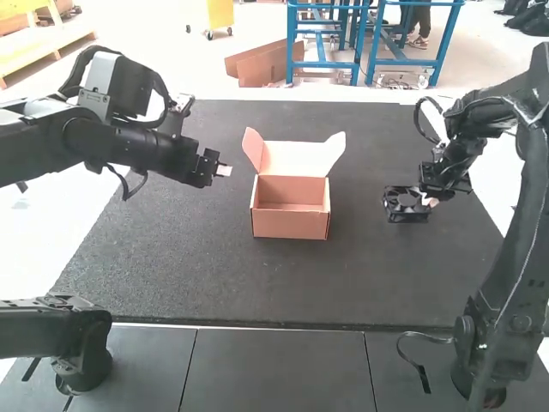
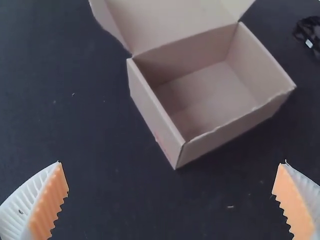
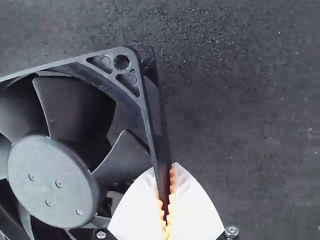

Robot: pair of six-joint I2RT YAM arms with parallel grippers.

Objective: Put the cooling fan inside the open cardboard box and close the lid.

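No text, label or number can be read on the cardboard box (image 1: 290,220) or cooling fan (image 1: 405,204).

Open box (image 1: 290,219) mouth, upright lid (image 1: 300,154) behind

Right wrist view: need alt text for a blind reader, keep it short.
The right gripper, white and ribbed, is shut on the frame edge of the black fan. The fan's hub and blades face the camera, and the dark mat lies behind it.
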